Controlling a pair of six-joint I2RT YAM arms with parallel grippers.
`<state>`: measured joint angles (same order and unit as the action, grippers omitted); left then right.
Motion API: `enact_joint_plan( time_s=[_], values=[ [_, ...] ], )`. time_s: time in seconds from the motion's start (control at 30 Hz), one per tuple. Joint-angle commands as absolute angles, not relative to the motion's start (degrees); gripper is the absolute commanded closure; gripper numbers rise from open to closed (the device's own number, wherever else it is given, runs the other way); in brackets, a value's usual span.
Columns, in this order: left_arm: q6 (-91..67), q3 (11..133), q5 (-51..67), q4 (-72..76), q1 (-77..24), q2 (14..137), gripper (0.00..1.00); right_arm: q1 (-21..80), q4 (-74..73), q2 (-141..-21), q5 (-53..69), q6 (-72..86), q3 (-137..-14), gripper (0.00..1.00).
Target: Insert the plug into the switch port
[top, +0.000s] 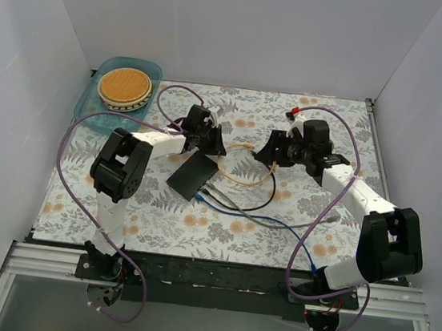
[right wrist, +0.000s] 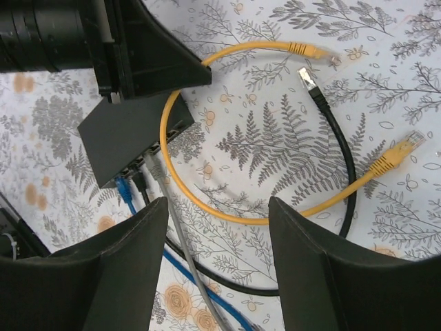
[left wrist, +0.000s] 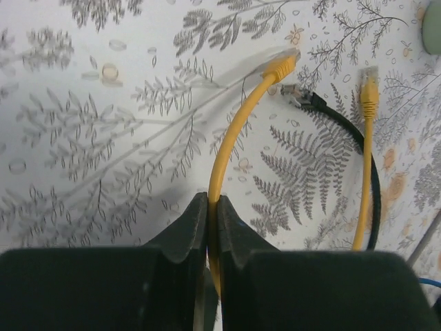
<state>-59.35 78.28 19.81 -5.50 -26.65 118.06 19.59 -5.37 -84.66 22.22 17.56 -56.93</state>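
Observation:
My left gripper [left wrist: 212,198] is shut on a yellow cable [left wrist: 231,138], a short way behind its plug [left wrist: 281,67], which hangs just over the floral cloth. The cable's other yellow plug [left wrist: 368,86] lies to the right on the cloth. The switch [top: 191,176] is a flat black box lying just near of the left gripper [top: 214,142]. In the right wrist view the switch [right wrist: 131,134] shows blue, black and grey cables in its ports. My right gripper [right wrist: 217,207] stands open above the yellow loop [right wrist: 227,215], holding nothing.
The black cable [right wrist: 341,145] from the switch curves round the yellow loop to a free plug [right wrist: 306,76]. Blue and grey cables [top: 279,221] trail toward the near right. A teal tray [top: 93,93] holding a round wooden dish sits at the back left. White walls enclose the table.

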Motion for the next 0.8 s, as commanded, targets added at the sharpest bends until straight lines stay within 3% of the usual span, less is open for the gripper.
enact_joint_plan(
  time_s=[0.0, 0.17, 0.37, 0.6, 0.77],
  values=[
    [-67.4, 70.51, 15.65, 1.65, -27.51, 104.45, 1.0, 18.81, 4.21, -83.14, 27.94, 23.2, -55.9, 0.32],
    [-73.12, 60.84, 9.24, 5.09, -29.0, 95.73, 1.0, 18.72, 15.36, -87.18, 35.4, 30.75, -56.51, 0.31],
    [-76.2, 57.39, 0.7, 4.4, -33.75, 89.22, 1.0, 19.77, 28.98, -94.21, 40.95, 41.73, -57.13, 0.31],
    [-77.61, 57.13, -3.78, 3.95, -37.35, 87.37, 1.0, 21.53, 38.55, -98.69, 41.92, 49.47, -58.01, 0.31],
    [-77.96, 56.69, -4.92, 3.87, -38.67, 86.31, 1.0, 21.62, 37.0, -102.12, 42.0, 50.62, -61.69, 0.34]
  ],
)
